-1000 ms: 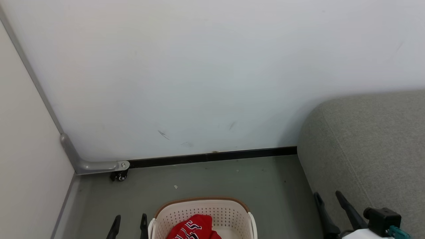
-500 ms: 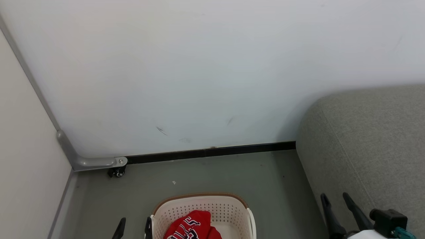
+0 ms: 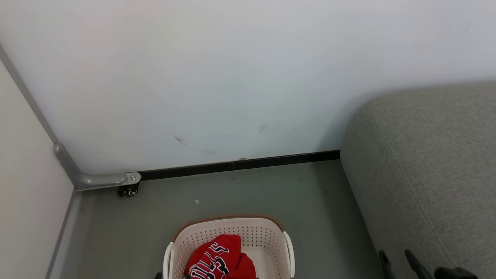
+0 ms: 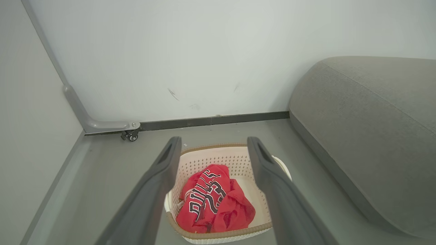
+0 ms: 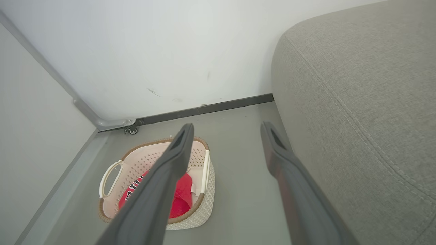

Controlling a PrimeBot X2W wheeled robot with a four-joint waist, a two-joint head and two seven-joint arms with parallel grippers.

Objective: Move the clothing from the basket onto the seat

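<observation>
Your left gripper (image 4: 214, 141) hangs above the basket (image 3: 248, 232), which sits on the floor (image 3: 317, 217) at the near left. Its fingers are spread wide and hold nothing, lined up so a drop would straddle the red clothing (image 3: 221, 259) heaped toward the basket's left side. Further right, your right gripper (image 5: 227, 126) is just as wide and empty over bare floor beside the grey seat (image 3: 426, 162), probably parked clear of the reach, and no garment lies on the part of the seat you can see.

Left gripper (image 4: 214, 146) and right gripper (image 5: 227, 131): each has two long matte dark-grey fingers (image 4: 160, 177), flat-sided, tapering to rounded tips, with an oblong recess near each tip.
</observation>
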